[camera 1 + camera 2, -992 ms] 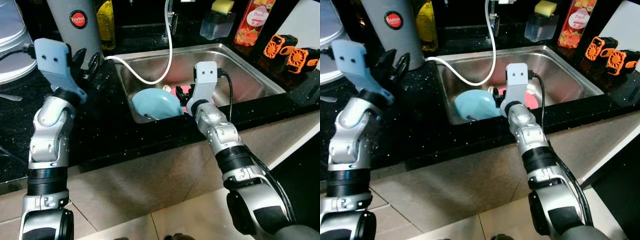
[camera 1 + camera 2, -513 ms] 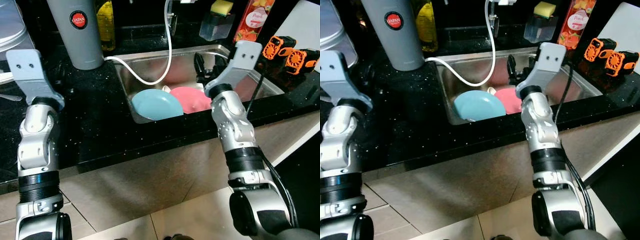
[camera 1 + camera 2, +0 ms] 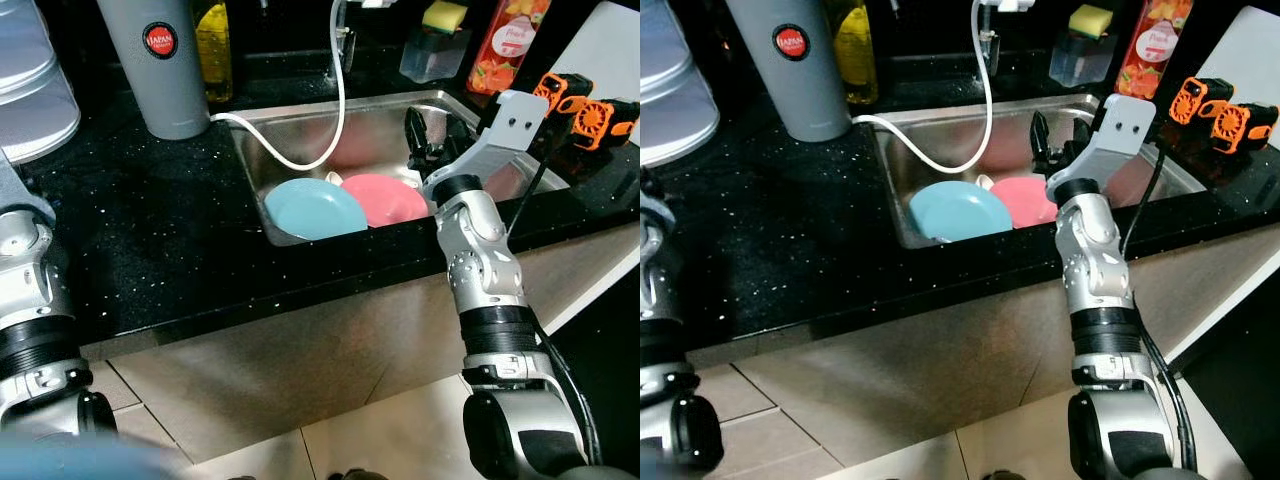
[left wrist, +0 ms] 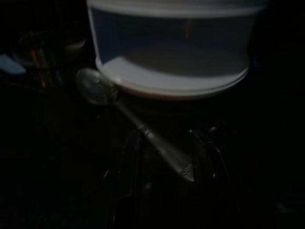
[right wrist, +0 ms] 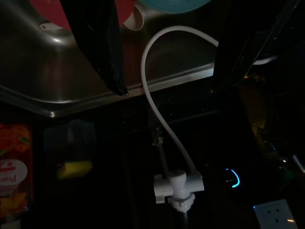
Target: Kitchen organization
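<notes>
A light blue plate (image 3: 315,207) and a pink plate (image 3: 385,198) lie side by side in the steel sink (image 3: 500,165). My right gripper (image 3: 432,135) hangs open above the sink's right half, just behind the pink plate, holding nothing. In the right wrist view its fingers (image 5: 100,43) stand wide apart, looking past the white hose (image 5: 162,109) to the tap fitting. My left arm (image 3: 20,260) is at the far left edge. In the dark left wrist view my left gripper (image 4: 169,136) is open, with a spoon (image 4: 138,121) lying between its fingers before a white lidded container (image 4: 171,47).
A grey thermos (image 3: 155,60) and a yellow bottle (image 3: 212,45) stand at the back of the black counter (image 3: 160,240). Stacked white containers (image 3: 30,95) sit at back left. A sponge holder (image 3: 433,45), a red bottle (image 3: 508,35) and orange devices (image 3: 585,105) line the back right.
My right gripper has risen from the plates and moved right and back, uncovering the pink plate. My left arm has swung left to the frame's edge.
</notes>
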Robot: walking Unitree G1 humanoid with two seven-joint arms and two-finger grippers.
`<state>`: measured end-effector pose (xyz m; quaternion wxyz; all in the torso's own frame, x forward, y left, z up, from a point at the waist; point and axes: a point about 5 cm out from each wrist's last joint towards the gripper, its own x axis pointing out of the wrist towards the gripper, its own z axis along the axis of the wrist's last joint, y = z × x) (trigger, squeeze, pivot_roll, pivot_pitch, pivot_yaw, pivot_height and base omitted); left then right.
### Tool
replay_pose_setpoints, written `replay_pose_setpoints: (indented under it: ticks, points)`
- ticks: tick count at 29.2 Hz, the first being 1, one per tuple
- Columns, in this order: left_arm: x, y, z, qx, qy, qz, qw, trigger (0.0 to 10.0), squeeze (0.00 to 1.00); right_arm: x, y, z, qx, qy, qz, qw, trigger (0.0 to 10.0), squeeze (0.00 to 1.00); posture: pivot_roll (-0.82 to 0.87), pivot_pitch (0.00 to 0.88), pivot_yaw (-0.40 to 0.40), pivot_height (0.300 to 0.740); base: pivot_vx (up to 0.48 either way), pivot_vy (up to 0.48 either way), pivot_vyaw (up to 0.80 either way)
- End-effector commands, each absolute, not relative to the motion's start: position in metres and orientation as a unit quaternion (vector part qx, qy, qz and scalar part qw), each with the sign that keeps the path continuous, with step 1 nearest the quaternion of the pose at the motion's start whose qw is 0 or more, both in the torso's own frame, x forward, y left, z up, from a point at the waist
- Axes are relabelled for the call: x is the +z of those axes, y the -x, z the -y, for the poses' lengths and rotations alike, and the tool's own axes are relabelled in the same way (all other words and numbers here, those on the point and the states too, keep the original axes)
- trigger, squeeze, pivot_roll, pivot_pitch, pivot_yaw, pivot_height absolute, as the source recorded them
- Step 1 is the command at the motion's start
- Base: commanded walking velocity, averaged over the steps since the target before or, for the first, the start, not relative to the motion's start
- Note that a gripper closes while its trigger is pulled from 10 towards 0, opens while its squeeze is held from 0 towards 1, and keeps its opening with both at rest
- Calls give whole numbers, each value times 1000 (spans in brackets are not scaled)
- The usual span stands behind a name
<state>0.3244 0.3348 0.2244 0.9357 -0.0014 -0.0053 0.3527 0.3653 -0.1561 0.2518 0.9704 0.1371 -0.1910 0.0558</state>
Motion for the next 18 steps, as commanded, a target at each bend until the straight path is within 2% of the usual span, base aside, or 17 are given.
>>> replay_pose_setpoints:
  ticks: [1,6,10,18]
  points:
    - [230,-325,-342,365,-13,9,931,10000,0,251,-363,160,54,-139,191,970,10000,0,137,46,-51,740,0,0,0]
    - [231,-330,-347,378,-9,1,926,10000,0,256,-357,166,70,-109,198,972,10000,0,89,70,-56,740,0,0,0]
    - [232,-334,-359,407,9,0,913,10000,0,262,-347,175,110,-30,195,974,10000,0,33,96,-65,740,0,0,0]
    - [228,-333,-378,442,49,-13,896,10000,0,272,-335,176,119,-12,210,970,10000,0,-14,110,-74,740,0,0,0]
